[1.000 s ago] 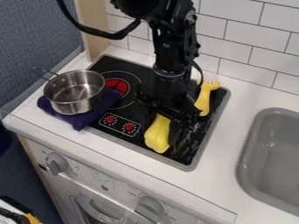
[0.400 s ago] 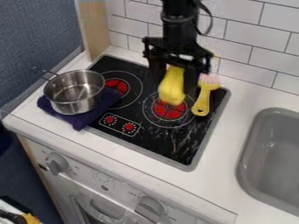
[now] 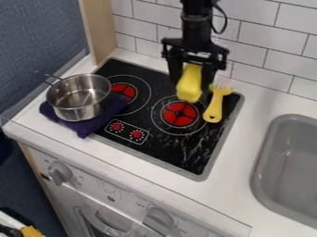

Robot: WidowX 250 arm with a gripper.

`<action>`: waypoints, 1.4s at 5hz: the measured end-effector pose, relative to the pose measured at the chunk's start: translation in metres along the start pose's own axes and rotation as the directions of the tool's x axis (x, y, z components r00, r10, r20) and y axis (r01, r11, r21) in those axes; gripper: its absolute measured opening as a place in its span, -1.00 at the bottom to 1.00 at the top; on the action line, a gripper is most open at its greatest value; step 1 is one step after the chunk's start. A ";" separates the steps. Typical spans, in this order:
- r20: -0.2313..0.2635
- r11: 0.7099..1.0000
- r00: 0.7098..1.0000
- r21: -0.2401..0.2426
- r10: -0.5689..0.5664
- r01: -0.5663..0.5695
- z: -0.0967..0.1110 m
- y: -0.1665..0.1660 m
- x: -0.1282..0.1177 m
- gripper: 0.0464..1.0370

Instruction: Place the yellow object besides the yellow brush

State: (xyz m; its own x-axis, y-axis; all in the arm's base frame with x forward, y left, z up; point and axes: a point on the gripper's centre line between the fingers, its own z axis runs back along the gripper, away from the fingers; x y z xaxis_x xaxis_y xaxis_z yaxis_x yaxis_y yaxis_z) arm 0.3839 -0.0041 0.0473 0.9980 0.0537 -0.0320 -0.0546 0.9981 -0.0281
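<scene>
Holding the object [image 3: 189, 84] firmly between my jaws, I was hanging above the stove [image 3: 180, 155], near the brush [image 3: 213, 107], which was lying on it.

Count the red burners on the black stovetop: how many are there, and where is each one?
2. The first burner is beside the steel pot; the second burner is beside the yellow brush, on its left in view.

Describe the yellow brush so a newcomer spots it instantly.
On the black stovetop, find the red burner nearer the sink. The yellow brush lies just on its sink side, pale bristles toward the tiled wall. Unlike the yellow object in the gripper, it has a long, slim handle.
</scene>
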 end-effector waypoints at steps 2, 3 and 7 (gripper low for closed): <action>-0.023 0.999 0.999 0.023 0.028 -0.027 -0.011 0.011 0.018 0.49; -0.031 1.000 0.999 0.022 0.019 -0.019 -0.011 0.011 0.017 0.62; 0.143 0.998 0.987 0.032 -0.066 0.062 0.044 -0.002 0.011 0.93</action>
State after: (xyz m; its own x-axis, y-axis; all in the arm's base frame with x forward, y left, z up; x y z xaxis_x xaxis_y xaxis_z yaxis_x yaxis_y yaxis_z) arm 0.3963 -0.0044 0.0906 0.9935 -0.0088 0.1133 0.0086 1.0000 0.0024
